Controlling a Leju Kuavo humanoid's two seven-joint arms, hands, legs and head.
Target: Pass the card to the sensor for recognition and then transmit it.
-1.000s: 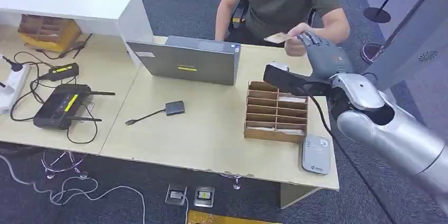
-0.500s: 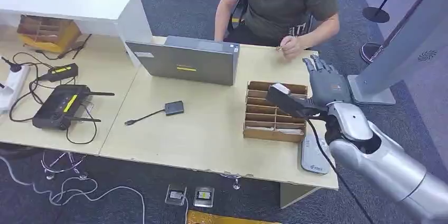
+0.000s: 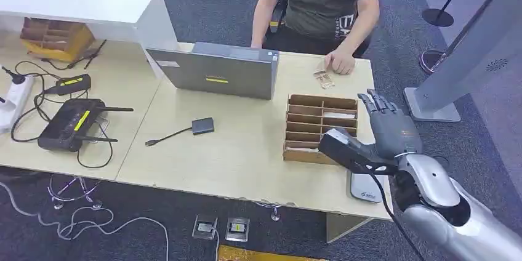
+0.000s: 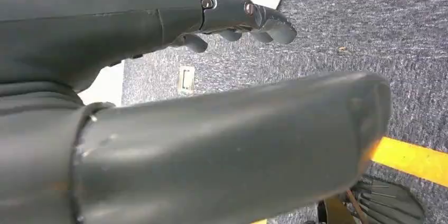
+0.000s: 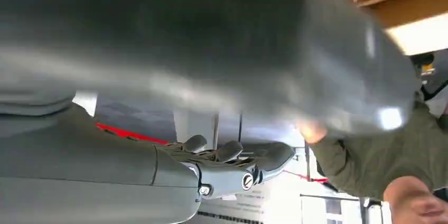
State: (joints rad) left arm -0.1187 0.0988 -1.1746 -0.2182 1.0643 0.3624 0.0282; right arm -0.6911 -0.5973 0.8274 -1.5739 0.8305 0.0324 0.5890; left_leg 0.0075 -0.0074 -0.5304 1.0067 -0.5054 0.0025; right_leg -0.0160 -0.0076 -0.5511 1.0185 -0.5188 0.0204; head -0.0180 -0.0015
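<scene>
Right hand [image 3: 394,130], dark grey with a silver forearm, hangs over the near right corner of the light wooden table [image 3: 246,156], fingers spread and straight, palm holding nothing, thumb reaching toward the brown wooden slotted card rack [image 3: 321,128]. Just below the wrist, partly hidden by the arm, lies the flat grey card sensor pad [image 3: 363,190] at the table's front edge. The small pale card [image 3: 321,77] lies flat on the table at the far side, beyond the rack, just beside the seated person's hand [image 3: 339,62], well apart from the right hand; looks like more than one card piece there, too small to tell. So the card sits forward and slightly left of the right hand, its long axis running roughly away from the robot. Handover reads as done. Left hand [image 4: 248,20] hangs over the carpet with fingers open and extended and holding nothing, so the right is nearer.
</scene>
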